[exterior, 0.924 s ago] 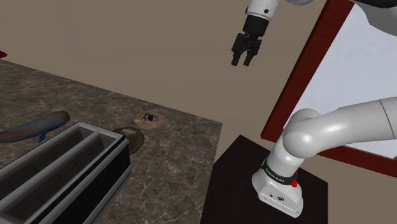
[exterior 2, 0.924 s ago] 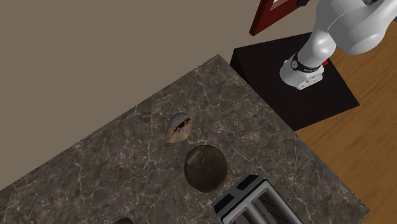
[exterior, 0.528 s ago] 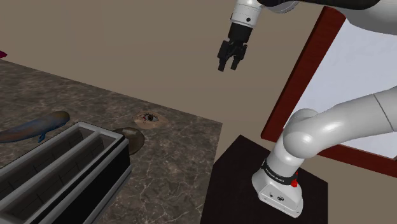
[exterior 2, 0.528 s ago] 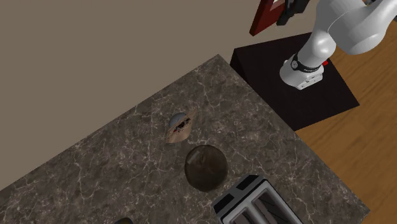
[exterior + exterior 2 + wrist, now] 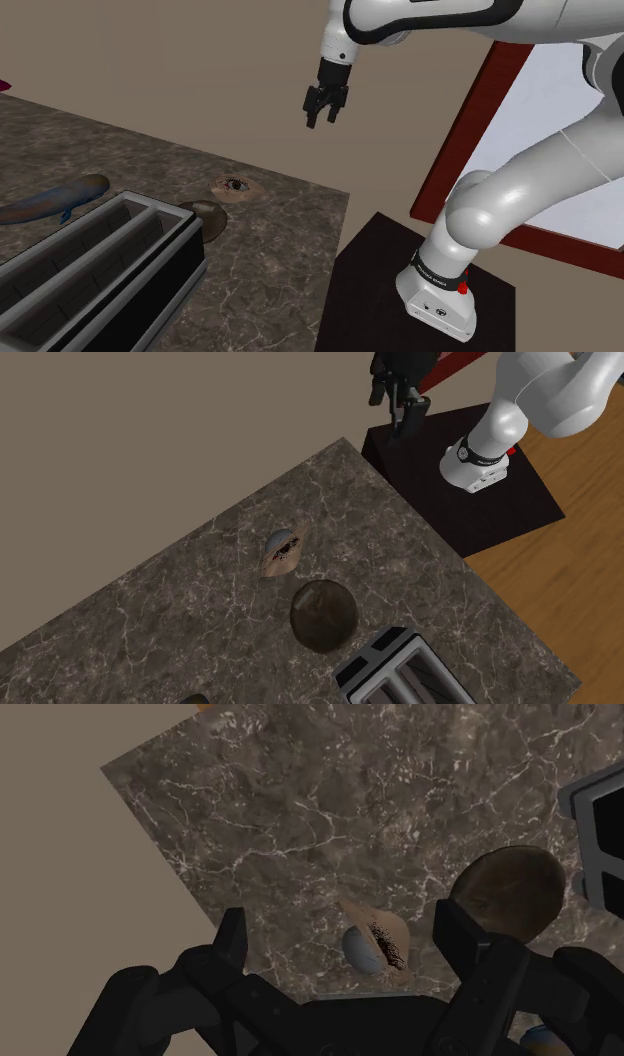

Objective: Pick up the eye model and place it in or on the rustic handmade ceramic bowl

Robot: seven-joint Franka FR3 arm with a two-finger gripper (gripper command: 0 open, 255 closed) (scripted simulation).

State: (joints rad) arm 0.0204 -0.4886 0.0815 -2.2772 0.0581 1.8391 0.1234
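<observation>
Gripper [image 5: 321, 112] swung toward shoulder view's left; fingers spread, empty; eye model [image 5: 282, 550] lay near bowl [image 5: 323, 615].

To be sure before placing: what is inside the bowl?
The bowl shows only its brown inside, nothing in it. The eye model lies beside it on the counter. From above, nothing covers it.
</observation>
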